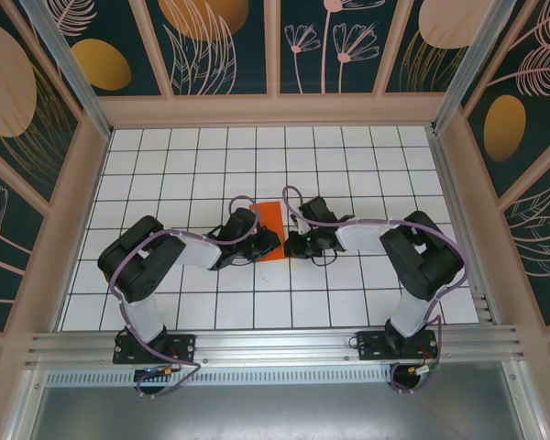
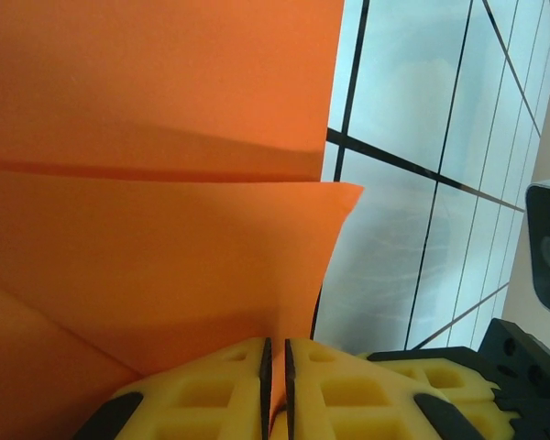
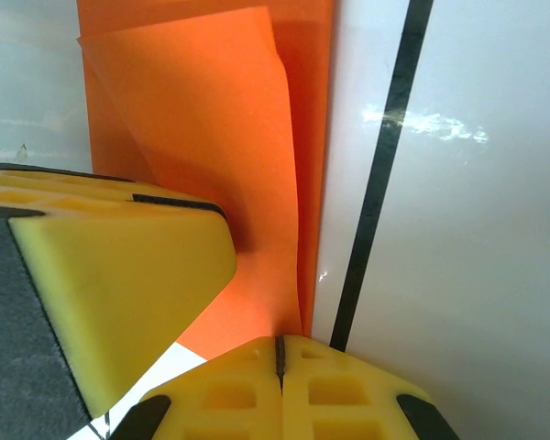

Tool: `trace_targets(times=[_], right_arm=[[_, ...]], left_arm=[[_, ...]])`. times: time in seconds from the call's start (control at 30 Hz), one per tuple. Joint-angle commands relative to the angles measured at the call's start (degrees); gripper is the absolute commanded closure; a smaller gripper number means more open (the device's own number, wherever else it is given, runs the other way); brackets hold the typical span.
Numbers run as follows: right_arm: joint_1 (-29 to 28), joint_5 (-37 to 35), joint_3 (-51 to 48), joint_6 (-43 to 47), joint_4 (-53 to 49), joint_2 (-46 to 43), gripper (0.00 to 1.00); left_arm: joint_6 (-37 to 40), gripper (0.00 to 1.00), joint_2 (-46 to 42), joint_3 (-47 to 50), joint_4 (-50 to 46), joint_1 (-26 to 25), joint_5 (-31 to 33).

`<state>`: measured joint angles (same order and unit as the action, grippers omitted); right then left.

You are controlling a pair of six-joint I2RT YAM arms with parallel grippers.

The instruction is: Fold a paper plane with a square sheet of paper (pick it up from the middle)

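Right tool tight on orange paper [image 2: 147, 247]

The square sheet of paper [image 2: 165, 229] is thin, matt orange paper, smooth between soft creases. The counter [image 3: 477, 229] is glossy white, mirroring light. The left gripper [image 2: 275, 357] has matt yellow, faintly grainy pads.

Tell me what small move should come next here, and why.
Probably lower the raised flap flat and press its crease. The left gripper is opening and the right gripper is shut on the orange paper, whose flap curves up off the layer beneath, so the fold isn't yet set.
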<state>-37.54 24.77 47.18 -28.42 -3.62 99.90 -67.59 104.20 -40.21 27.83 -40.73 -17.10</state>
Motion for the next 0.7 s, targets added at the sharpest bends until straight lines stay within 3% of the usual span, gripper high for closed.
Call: trace_targets(times=[0.0,0.67], right_arm=[[0.7,-6.4,-3.6,0.4,-9.3,2.6,1.00],[0.7,-10.3,-3.8,1.3,-11.6,3.5,1.00]], left_arm=[[2.1,0.85,1.4,-1.2,-3.6,0.1,2.5],[9.4,0.83,2.2,-3.1,-9.3,7.7,3.6]])
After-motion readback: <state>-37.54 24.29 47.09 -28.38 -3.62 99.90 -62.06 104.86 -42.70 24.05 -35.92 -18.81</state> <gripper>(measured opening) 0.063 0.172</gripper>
